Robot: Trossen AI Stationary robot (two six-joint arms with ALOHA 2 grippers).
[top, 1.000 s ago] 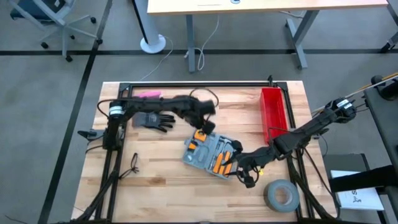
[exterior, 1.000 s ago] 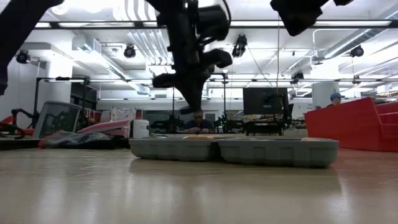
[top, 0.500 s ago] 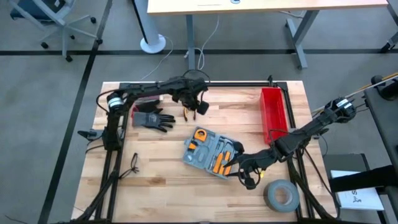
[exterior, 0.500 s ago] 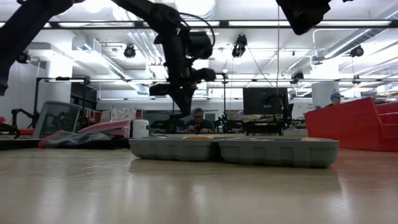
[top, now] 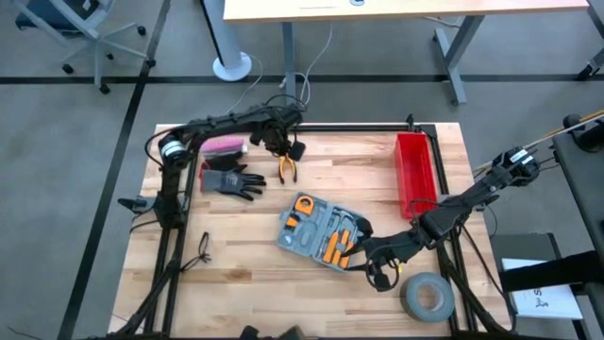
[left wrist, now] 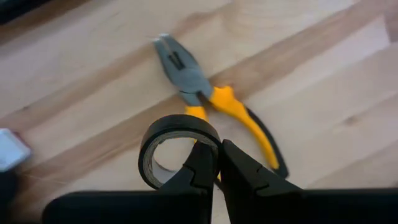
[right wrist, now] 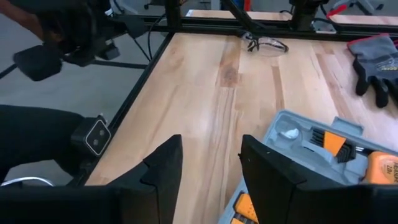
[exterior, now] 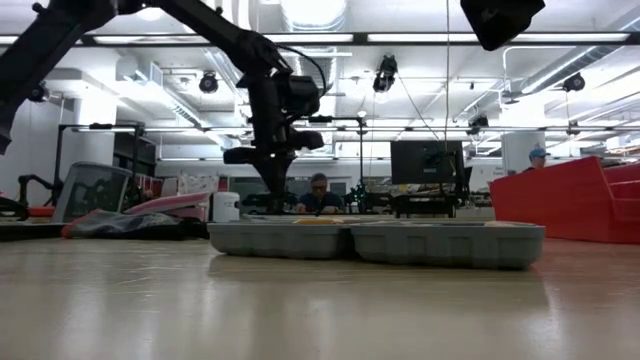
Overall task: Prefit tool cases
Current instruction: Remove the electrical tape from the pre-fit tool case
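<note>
Progress looks partial from where I stand. The tool case (top: pixel 322 231) lies open and flat near the middle of the table (top: pixel 236 274), both halves up, several moulded slots already filled with orange-handled tools and at least some grey slots bare (hard to count them from up there).

The left gripper (left wrist: pixel 216 163) hangs over the far side of the table, well away from the case, fingers pinched tight on the rim of a small black tape roll (left wrist: pixel 178 149). Right under it on the wood lie the yellow-handled pliers (left wrist: pixel 214 107), loose and not in any slot. My guess is those belong in the case, so that is work left.

The right gripper (right wrist: pixel 210 163) sits just beside the near corner of the case, jaws apart with nothing between them, the grey-blue tray edge right ahead of it.

Around the table: a black glove (top: pixel 231 179) and something pink (top: pixel 225 144) toward the left arm's base, a red bin (top: pixel 413 170) on the right side, a big grey tape roll (top: pixel 427 295) near the front right corner, safety glasses (right wrist: pixel 266 43) near the front left. A person (exterior: pixel 318 193) sits in the room beyond.

I'd call it somewhere midway: case open and part-stocked, pliers out, lid not closed.
</note>
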